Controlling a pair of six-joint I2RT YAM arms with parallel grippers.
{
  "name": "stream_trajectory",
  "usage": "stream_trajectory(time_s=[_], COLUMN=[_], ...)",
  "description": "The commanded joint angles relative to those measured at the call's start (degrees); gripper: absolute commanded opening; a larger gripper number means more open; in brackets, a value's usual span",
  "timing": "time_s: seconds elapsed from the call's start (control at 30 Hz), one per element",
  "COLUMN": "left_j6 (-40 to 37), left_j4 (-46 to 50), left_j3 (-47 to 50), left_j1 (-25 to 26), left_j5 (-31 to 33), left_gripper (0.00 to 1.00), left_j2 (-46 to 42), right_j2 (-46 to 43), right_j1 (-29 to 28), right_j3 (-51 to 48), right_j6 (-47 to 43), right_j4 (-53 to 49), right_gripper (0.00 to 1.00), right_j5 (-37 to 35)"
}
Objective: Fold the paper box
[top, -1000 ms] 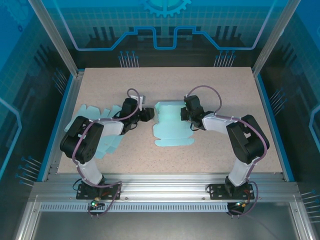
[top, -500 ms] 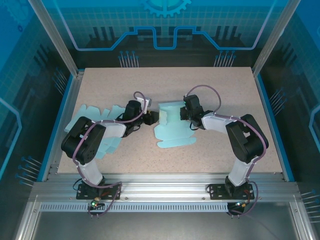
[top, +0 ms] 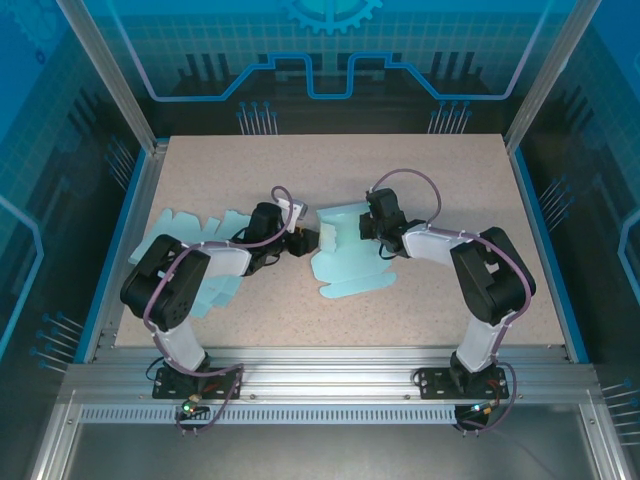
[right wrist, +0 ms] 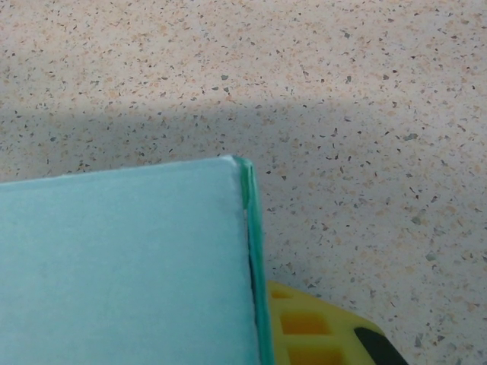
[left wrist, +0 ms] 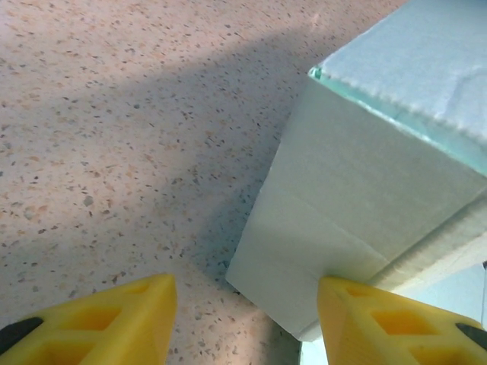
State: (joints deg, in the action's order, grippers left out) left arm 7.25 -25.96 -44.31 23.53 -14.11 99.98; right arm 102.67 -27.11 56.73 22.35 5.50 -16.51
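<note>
The light-blue paper box (top: pixel 347 262) lies part-folded in the middle of the table, its left wall raised. My left gripper (top: pixel 311 240) is open at that wall's lower corner (left wrist: pixel 304 251). Its right finger (left wrist: pixel 380 323) touches the wall's bottom edge, and its left finger (left wrist: pixel 106 323) rests over bare table. My right gripper (top: pixel 372 229) is at the box's far right side, shut on an upright panel (right wrist: pixel 129 266). One yellow finger (right wrist: pixel 319 331) shows against the panel's edge; the other is hidden behind the paper.
A pile of flat light-blue box blanks (top: pixel 185 228) lies at the table's left side, under my left arm. Speckled tabletop (top: pixel 340 165) stretches behind the box. Metal frame posts and blue walls close in the table.
My left gripper has moved right, up to the box's left wall. That wall now stands more upright and the box has turned slightly. The right gripper has kept its hold.
</note>
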Motion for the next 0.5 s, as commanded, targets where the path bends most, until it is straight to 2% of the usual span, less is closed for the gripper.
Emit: stream_trajectory(time_s=[0.0, 0.27, 0.47], left_j6=[-3.58, -5.08, -5.55], left_j4=[2.85, 4.07, 3.59], left_j3=[-1.61, -2.58, -3.24], left_j1=[0.66, 0.73, 0.69], left_j5=[-6.52, -10.25, -13.66], left_gripper=[0.55, 0.59, 0.67], left_j2=[-1.80, -1.56, -1.16], right_j2=[1.64, 2.01, 2.02], right_j1=[-1.19, -1.19, -1.18], right_j3=[0.95, 1.17, 1.23], right_j6=[0.34, 0.30, 0.23], right_j4=[-1.81, -1.72, -1.89], right_gripper=[0.01, 0.00, 0.00], right_j5=[1.56, 1.83, 1.66])
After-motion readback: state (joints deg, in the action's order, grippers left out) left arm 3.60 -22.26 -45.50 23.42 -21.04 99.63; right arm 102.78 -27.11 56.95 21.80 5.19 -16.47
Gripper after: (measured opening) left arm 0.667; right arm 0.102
